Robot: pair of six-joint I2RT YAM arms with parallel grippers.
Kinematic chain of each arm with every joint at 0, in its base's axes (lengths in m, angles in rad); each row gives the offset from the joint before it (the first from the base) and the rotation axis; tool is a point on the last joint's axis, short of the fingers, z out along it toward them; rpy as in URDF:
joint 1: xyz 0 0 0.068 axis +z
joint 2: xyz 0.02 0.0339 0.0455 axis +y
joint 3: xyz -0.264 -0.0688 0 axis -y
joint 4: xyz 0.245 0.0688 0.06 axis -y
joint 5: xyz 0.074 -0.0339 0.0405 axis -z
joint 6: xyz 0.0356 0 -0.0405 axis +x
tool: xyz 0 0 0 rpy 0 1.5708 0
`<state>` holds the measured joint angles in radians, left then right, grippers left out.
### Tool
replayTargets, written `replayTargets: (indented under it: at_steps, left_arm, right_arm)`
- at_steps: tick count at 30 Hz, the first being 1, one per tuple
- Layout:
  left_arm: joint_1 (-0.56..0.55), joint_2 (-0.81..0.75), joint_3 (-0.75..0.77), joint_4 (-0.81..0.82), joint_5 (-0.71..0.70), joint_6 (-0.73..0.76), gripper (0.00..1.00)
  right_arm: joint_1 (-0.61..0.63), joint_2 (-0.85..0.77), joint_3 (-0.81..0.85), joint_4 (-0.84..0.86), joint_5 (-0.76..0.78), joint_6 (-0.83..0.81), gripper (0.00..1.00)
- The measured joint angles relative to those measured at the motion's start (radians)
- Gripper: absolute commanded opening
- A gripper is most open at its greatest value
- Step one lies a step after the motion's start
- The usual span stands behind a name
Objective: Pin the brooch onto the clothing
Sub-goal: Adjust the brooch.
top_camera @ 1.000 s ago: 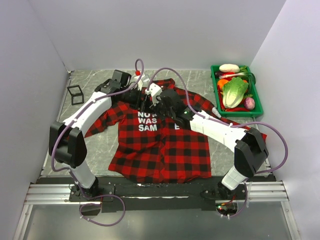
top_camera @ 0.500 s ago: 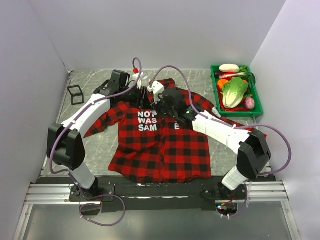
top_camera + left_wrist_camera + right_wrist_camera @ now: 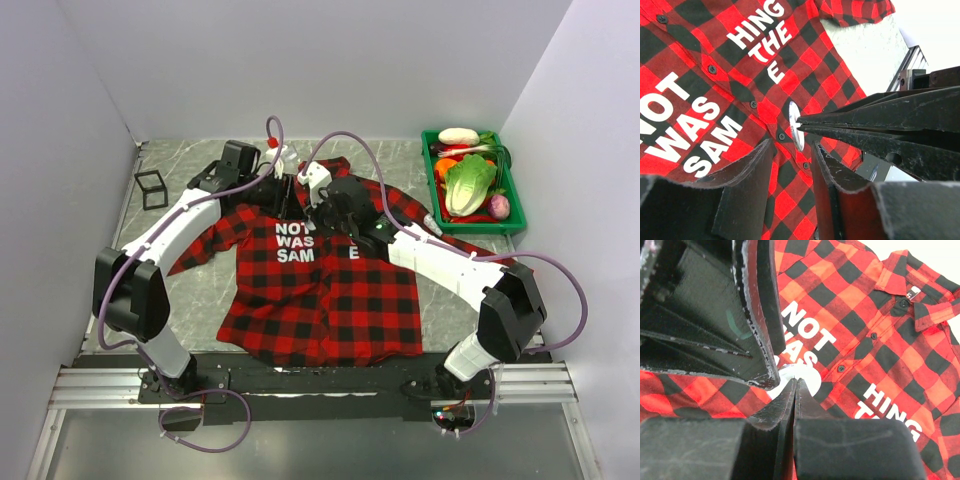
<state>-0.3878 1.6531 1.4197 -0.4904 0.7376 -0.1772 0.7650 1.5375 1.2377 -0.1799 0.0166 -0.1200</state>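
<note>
Well, R gripper (image 3: 799, 125) pinches brooch (image 3: 797, 140); cube (image 3: 150, 188), veg bin (image 3: 480, 226) well apart.

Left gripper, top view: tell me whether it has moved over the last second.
Yes, slightly. The left gripper has partly closed its jaws: the T of NOT on the shirt, covered a second ago, now shows.

Both arms reach forward, left gripper (image 3: 793, 148) parted, right gripper (image 3: 796, 382) closed.
</note>
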Motion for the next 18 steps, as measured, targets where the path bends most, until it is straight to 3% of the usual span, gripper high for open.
replayTargets:
  at_steps: [7, 15, 18]
  left_arm:
    - [-0.022, 0.018, 0.010, -0.027, -0.018, 0.008, 0.36]
    - [-0.026, 0.029, 0.011, -0.029, -0.028, -0.001, 0.24]
    - [-0.026, 0.029, 0.011, -0.027, -0.028, -0.005, 0.15]
  right_arm:
    - [0.000, 0.000, 0.000, 0.000, 0.003, 0.000, 0.00]
    - [0.000, 0.000, 0.000, 0.001, 0.003, 0.000, 0.00]
    - [0.000, 0.000, 0.000, 0.003, 0.003, 0.001, 0.00]
